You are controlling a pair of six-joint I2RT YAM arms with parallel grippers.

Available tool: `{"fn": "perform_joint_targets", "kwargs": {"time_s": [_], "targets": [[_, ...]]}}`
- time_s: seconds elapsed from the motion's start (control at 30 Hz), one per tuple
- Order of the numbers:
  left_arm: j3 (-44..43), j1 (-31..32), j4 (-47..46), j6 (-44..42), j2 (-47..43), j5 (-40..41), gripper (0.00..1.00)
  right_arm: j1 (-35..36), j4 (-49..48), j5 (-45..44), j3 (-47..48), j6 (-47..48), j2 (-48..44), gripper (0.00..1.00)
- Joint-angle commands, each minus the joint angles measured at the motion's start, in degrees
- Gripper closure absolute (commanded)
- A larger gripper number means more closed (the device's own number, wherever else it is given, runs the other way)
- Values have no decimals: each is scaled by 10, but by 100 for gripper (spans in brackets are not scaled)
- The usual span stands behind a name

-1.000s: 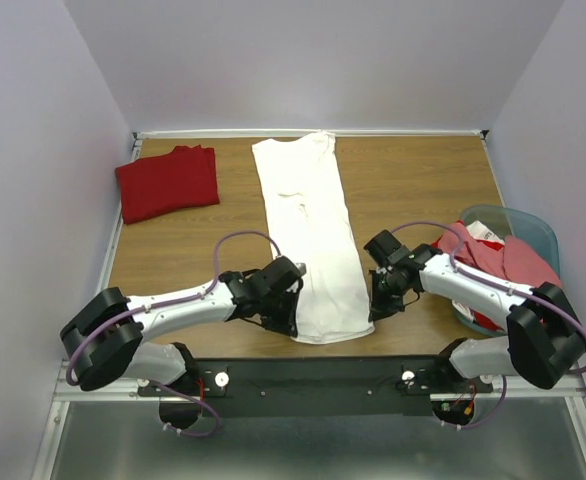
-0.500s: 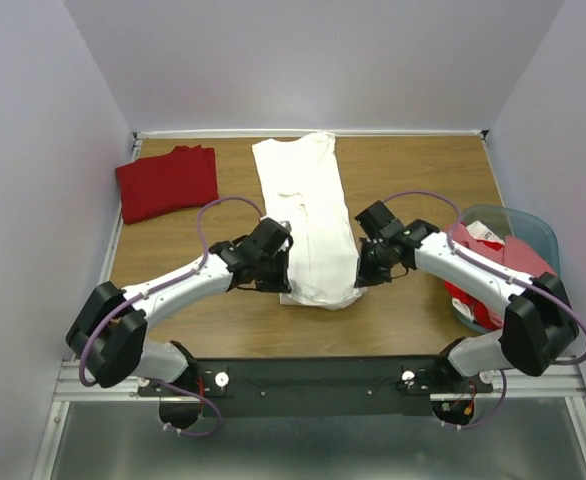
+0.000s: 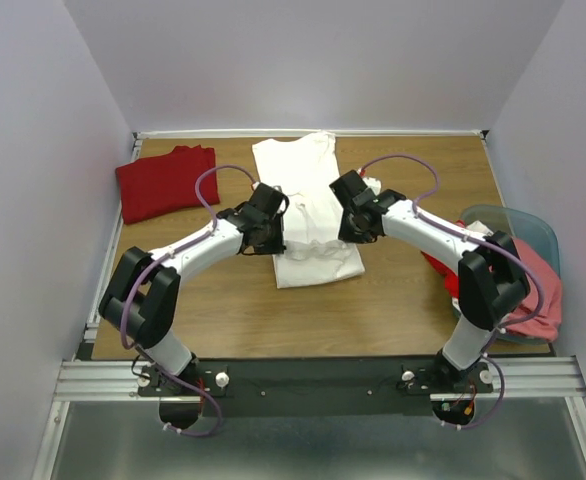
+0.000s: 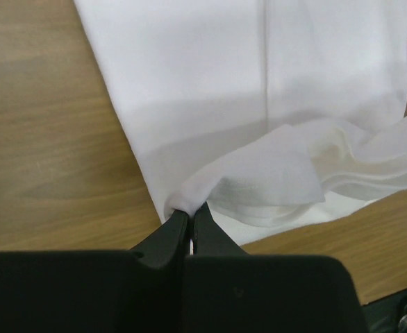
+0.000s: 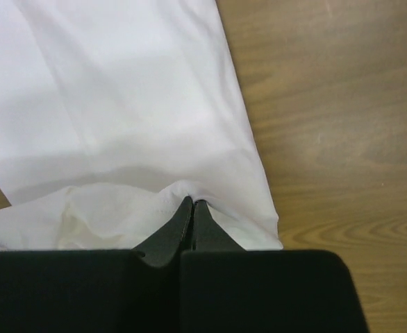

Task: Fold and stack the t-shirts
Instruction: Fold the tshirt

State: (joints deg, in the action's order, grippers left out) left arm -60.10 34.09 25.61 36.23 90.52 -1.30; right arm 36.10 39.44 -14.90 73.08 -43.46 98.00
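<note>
The large white t-shirt was laid lengthwise down the middle of the tabletop, its collar at the far edge and its near part doubled up over itself. The left hand was seen closed tight on the left corner of the raised hem, with a pinch of cloth caught between the meeting fingertips. The right hand was closed in the same way on the right corner. The two corners were held at about the same level above the middle of the shirt. This was judged to serve a straight hem, so that the upper layer would come down square on the lower one. Between the hands the loose cloth was seen to sag in soft wrinkles, and a rounded fold was formed at the near end, where the shirt met the bare wood. The step in hand was taken to be the folding of the near half over the far half, not yet completed, since the hem was not yet set down. A dark red t-shirt, already folded, was lying at the far left, well apart, presumably as the base of the stack. Red and pink t-shirts were heaped in and over a teal bin at the right, so most of the task was judged to remain.
</note>
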Motion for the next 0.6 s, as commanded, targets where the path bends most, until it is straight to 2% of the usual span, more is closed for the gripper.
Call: {"fn": "perform_joint_targets", "kwargs": {"time_s": [0.0, 0.37, 0.57], "targets": [[-53, -28, -11, -33, 39, 38, 100, -17, -26, -73, 57, 18, 49, 100], [-172, -97, -12, -75, 136, 27, 100, -59, -36, -73, 198, 61, 174, 99], [-244, -124, -7, -105, 198, -11, 100, -77, -35, -58, 272, 85, 235, 99]]}}
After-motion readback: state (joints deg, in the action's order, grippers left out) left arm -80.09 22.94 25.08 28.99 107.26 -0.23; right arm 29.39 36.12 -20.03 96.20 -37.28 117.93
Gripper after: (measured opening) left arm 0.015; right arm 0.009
